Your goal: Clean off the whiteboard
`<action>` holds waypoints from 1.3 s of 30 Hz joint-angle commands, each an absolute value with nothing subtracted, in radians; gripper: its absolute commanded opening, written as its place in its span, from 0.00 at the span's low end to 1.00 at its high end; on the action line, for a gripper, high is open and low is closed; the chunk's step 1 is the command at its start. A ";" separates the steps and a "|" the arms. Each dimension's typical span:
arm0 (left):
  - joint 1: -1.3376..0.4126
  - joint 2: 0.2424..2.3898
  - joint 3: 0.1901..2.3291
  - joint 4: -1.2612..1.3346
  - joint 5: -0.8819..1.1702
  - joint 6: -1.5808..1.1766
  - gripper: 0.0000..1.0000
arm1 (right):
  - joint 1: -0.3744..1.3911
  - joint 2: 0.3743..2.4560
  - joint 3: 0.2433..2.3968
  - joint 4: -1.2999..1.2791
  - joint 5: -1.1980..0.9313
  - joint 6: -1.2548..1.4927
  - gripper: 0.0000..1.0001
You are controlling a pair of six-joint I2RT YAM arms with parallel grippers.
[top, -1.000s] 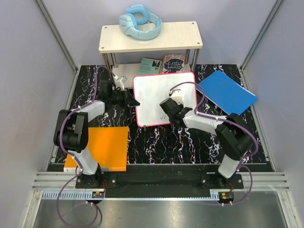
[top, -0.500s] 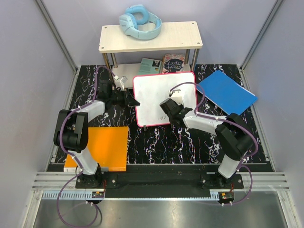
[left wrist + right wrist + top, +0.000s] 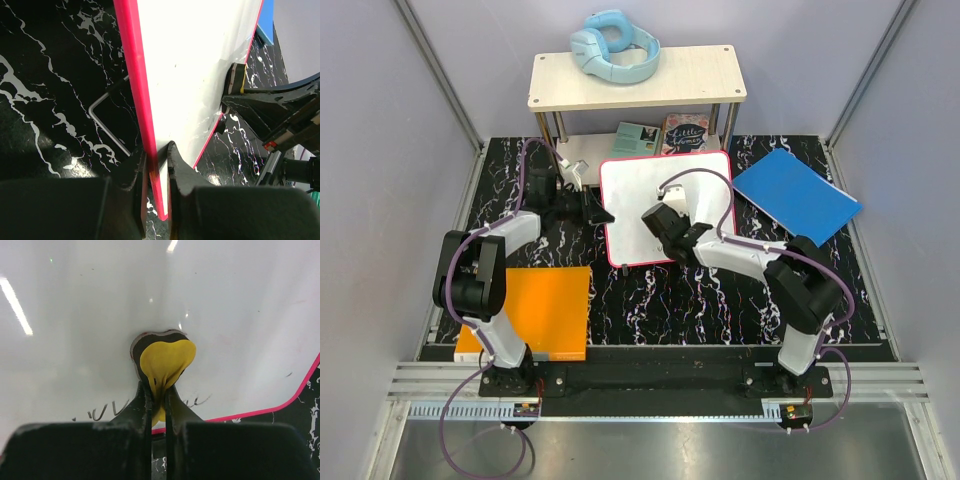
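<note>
One black marbled table (image 3: 650,300) bears three flat panels: one whiteboard (image 3: 630,195), one orange sheet (image 3: 548,310) and one blue sheet (image 3: 798,195). Two robot arms, the left arm (image 3: 480,272) and the right arm (image 3: 805,290), end in two grippers, the left gripper (image 3: 604,214) and the right gripper (image 3: 655,222), and there is one yellow pad (image 3: 165,360). One small shelf (image 3: 705,75) carries one pale blue headset (image 3: 615,45), with two books beneath, a teal book (image 3: 635,137) and a dark book (image 3: 687,133).

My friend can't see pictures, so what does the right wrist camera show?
The right gripper pinches a soft yellow pad and holds it against the glossy whiteboard. A few dark scribbles show low on the board, near its red-pink rim, with a bit of black marbled table past the corner.
</note>
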State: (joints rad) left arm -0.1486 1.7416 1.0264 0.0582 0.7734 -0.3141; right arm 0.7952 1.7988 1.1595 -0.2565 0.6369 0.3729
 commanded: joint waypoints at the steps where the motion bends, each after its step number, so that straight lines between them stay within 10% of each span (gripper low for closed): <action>1: -0.147 1.744 1.046 0.057 0.641 -0.207 0.00 | 0.796 1.902 1.201 -0.167 0.494 0.374 0.00; 39: -0.149 1.746 1.046 0.057 0.641 -0.210 0.00 | 0.948 2.029 1.281 -0.334 0.549 0.316 0.00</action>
State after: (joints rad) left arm -0.1486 1.7432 1.0264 0.0368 0.7540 -0.3008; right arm 0.9394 1.9358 1.3300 -0.3199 0.6537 0.2428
